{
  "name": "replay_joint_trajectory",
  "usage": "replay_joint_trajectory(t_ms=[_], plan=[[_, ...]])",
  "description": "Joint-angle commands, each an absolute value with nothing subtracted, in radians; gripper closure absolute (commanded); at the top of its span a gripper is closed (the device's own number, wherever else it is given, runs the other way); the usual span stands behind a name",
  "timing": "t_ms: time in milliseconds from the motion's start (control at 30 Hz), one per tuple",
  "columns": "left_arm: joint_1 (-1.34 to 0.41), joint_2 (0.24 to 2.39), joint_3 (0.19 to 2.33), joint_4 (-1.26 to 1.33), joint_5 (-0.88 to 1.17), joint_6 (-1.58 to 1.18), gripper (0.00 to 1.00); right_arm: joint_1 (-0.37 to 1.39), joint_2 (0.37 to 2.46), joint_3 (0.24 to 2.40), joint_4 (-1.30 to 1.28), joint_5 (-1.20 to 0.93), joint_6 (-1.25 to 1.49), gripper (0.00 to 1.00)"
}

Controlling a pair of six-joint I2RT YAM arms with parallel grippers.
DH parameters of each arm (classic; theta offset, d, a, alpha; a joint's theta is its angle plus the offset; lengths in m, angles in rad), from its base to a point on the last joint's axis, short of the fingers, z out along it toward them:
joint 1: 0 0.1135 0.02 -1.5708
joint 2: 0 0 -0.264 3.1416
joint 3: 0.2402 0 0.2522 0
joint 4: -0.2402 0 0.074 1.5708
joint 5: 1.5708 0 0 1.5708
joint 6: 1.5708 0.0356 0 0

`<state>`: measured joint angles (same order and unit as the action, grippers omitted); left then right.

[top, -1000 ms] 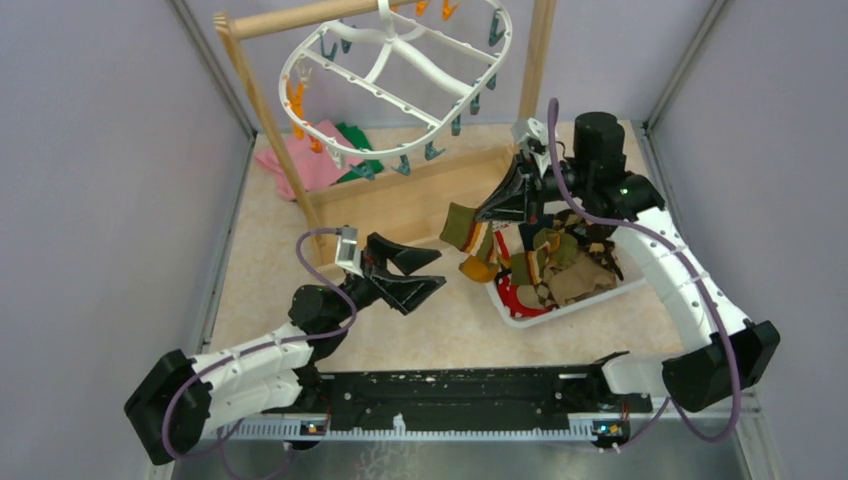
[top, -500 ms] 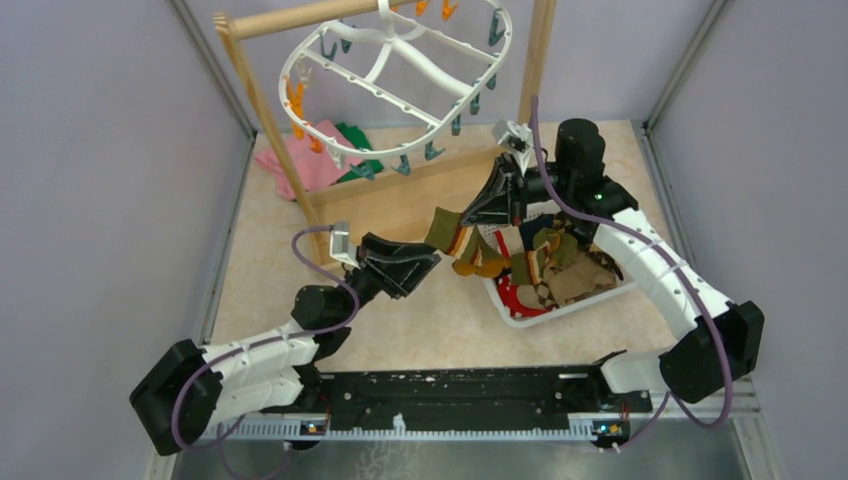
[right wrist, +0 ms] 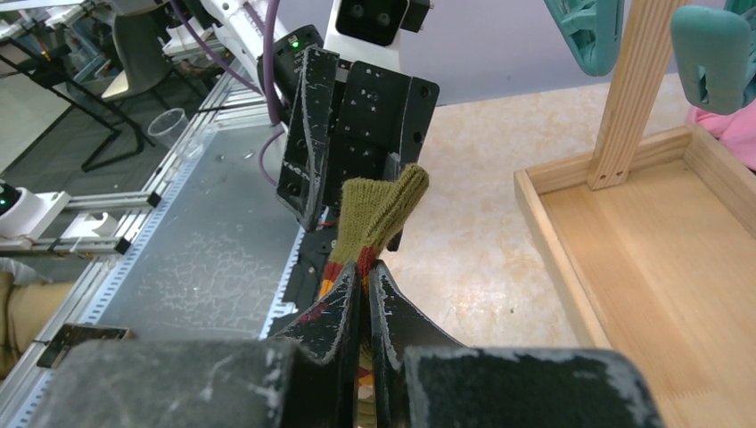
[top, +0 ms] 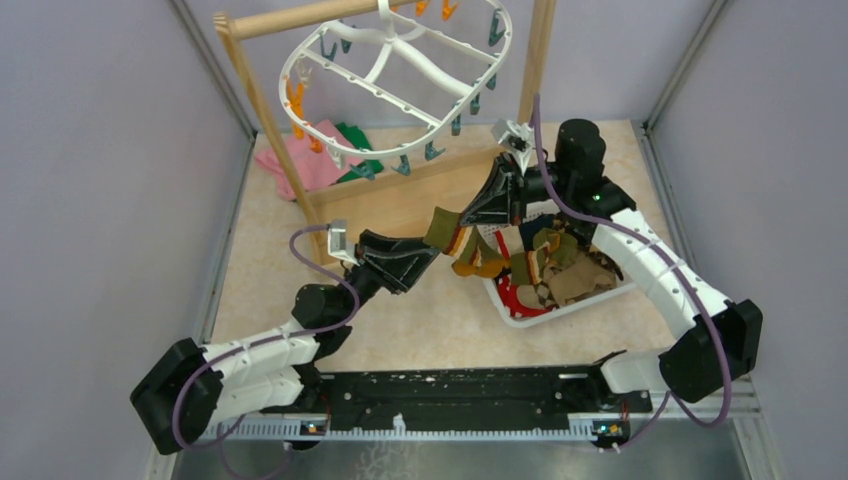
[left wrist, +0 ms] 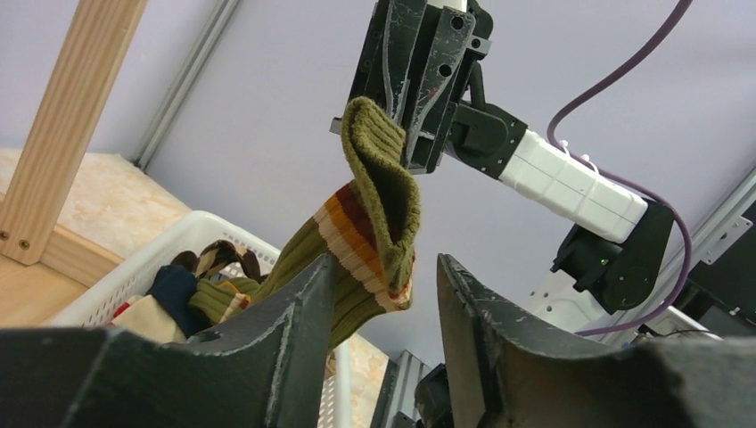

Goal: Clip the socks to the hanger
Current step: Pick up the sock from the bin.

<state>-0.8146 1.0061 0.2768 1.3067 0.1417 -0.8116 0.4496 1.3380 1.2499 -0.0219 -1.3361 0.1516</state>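
Olive-brown sock (top: pixel 441 228) with the orange stripes is held up in the air, well off the tabletop (top: pixel 440 325), between the white basket (top: pixel 522 319) and the wooden rack (top: pixel 270 18). It's pinched near the cuff by the right gripper (top: pixel 463 222), whose jaws are pressed tight on the fabric, as the right wrist view shows. The folded cuff is seen poking up past the fingertips there.

The left gripper (left wrist: pixel 383 260) is parked right beside it, jaws partway apart, with the olive cuff end of the sock at the gap. One finger looks to be brushing the fabric and the other is clear of it, so nothing is gripped on that side yet. A handover, or a two-handed stretch of the cuff, seems to be what's being set up.

Progress-wise, not much can be ticked off. The hanger (top: pixel 440 118) hangs from the rack at the back, and no sock can be seen on any of its clips (top: pixel 432 150), at least in the part that is in view. The rest of the socks (top: pixel 560 272) are piled in the basket. So one sock is lifted but not clipped, and everything else is left to do: this one has to be carried up to a clip, and then the whole pile after it.
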Motion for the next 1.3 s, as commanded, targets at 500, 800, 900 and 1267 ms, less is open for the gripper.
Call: replay_joint_trajectory(t_ms=[500,800,900,1267], plan=[[-0.82,1.074,0.329,1.482,0.153,-0.816,0.94,0.483,1.362,1.229,0.084,-1.38,0.196,1.0],[-0.821,0.84,0.489,0.64,0.281,-0.157,1.0,0.452,1.316,1.389,-0.569,-1.267,-0.44,0.38],[-0.842,0.829,0.593,0.306,0.219,0.127,1.0,0.452,1.298,1.405,-0.686,-1.235,-0.617,0.33],[-1.174,0.936,0.815,-0.127,-0.17,0.69,1.0,0.504,1.413,1.556,-0.965,-1.265,-1.022,0.26]])
